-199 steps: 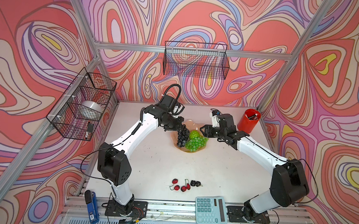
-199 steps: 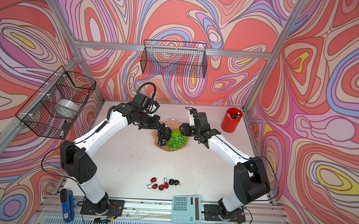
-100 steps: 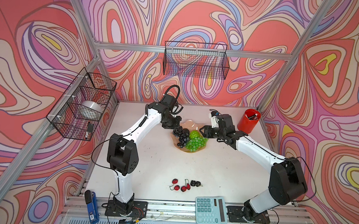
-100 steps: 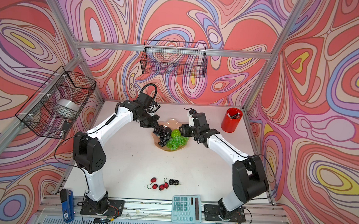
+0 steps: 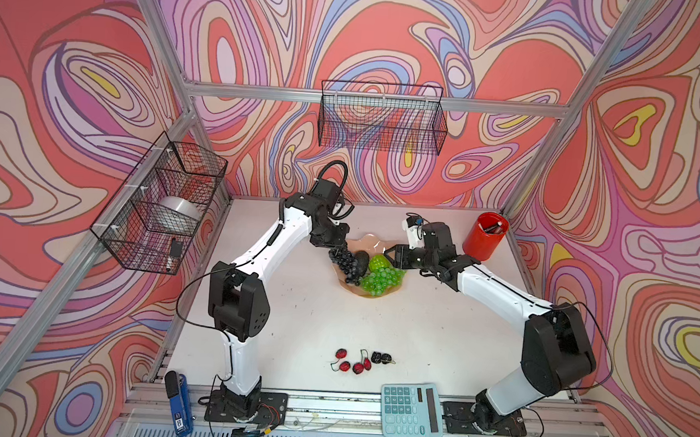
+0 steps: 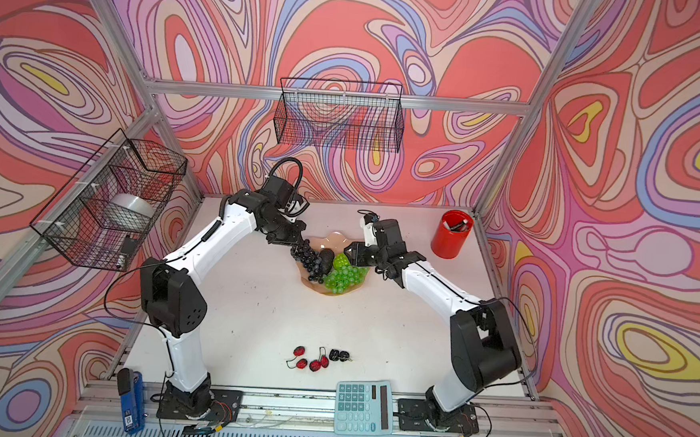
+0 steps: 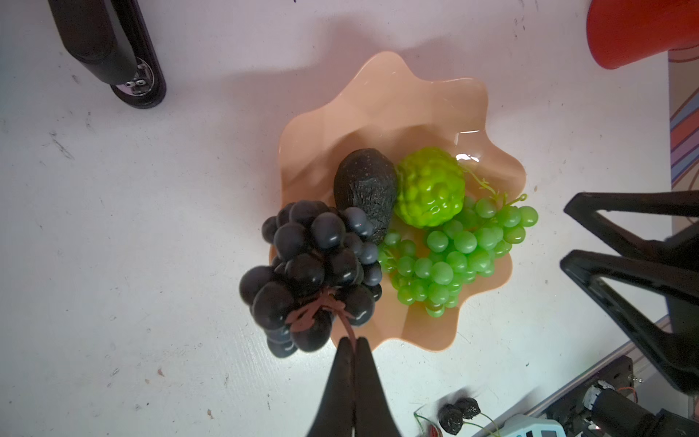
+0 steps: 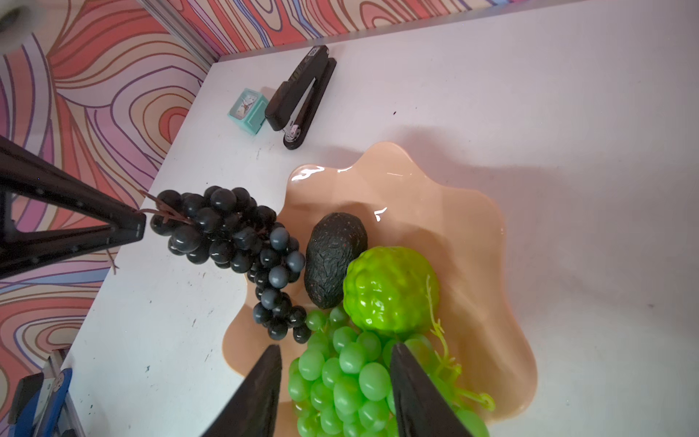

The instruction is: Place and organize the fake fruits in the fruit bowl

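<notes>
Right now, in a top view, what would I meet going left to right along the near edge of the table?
Blue stapler → red cherries → black berries → teal calculator.

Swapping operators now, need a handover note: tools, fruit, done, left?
Left tool shut on the purple grape bunch by its stem; bunch lies across the bowl rim, stem end outside.
Right tool open, raised near the green grape bunch.
Done: avocado, bumpy green ball, green grapes in bowl.
Left: seat purple bunch; fetch cherries and black berries from the front of the table.
</notes>
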Robot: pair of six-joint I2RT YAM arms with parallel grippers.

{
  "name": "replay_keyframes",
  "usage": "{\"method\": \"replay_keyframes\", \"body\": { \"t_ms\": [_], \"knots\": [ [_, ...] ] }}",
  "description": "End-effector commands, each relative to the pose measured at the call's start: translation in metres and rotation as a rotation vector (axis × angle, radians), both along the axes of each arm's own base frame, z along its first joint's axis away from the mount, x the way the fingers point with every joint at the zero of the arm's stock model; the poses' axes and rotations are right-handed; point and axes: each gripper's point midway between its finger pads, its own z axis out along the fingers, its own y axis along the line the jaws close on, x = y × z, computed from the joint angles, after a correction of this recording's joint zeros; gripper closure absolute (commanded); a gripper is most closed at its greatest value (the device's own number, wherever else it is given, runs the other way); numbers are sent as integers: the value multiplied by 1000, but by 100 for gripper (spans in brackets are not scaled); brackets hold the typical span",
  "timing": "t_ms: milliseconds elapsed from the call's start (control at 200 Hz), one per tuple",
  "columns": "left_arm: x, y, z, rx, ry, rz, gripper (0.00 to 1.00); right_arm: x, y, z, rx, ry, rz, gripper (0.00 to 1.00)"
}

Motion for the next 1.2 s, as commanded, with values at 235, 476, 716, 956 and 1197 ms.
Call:
{"method": "replay_keyframes", "body": {
  "t_ms": [235,476,716,956,1197],
  "knots": [
    [15,2,4,47,-13,-33,100,7,66,-37,28,36,152,54],
    [22,-1,1,52,-1,-43,100,6,89,-43,37,39,188,55],
    [17,-3,6,30,10,-33,100,0,81,-35,17,23,163,56],
    [-11,-7,42,-72,-1,-37,100,-1,57,-3,-31,-76,86,57],
    [-47,-33,72,-220,43,-116,100,11,17,5,-43,-104,-31,60]
  ]
}}
